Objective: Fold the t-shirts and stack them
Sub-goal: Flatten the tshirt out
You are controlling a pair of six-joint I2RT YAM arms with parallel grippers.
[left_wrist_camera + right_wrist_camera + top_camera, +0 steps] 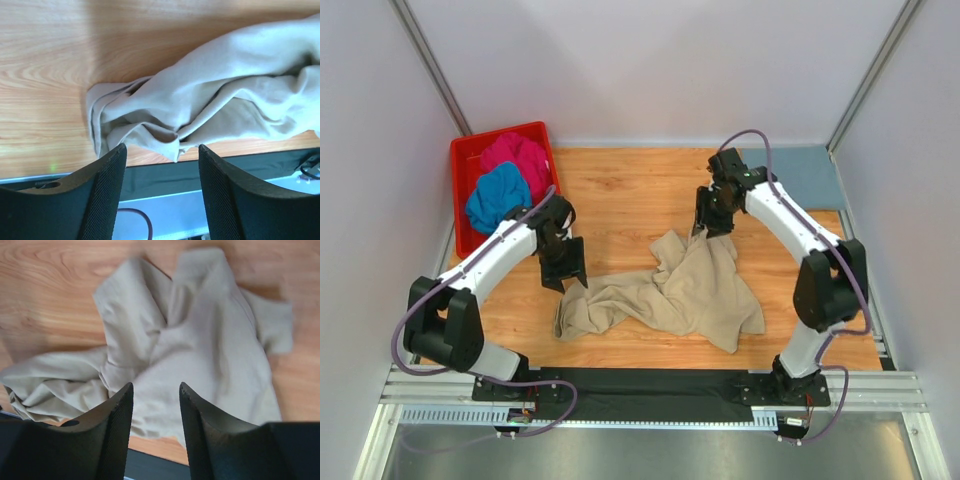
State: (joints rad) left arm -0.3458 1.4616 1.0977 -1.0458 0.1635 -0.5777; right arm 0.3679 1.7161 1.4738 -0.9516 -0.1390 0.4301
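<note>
A crumpled beige cloth t-shirt [670, 295] lay on the light wooden bench [630, 190], between the two arms and nearer the front edge than the back. Its long axis ran across the bench from left to right. A narrow, bunched and twisted end pointed toward the left front, and the wider body spread out on the right. One loose flap reached away from the front edge toward the right hand [706, 230]. In the right wrist view a short sleeve stuck out on the right side of the cloth, and the folds were rumpled rather than flat.

The left hand [567, 278] hung over the bench just beside the bunched left end. Its two black fingers stood well apart with nothing between them. The right hand hung by the far flap, its fingers also parted and gripping nothing. The left hand was clear of the cloth; whether the right hand touched it could not be told.

At the far left corner stood a red plastic bin [460, 165]. It held a bundled magenta cloth t-shirt [515, 152] at the back and a bundled bright blue cloth t-shirt [498, 197] in front of it, the two touching.
</note>
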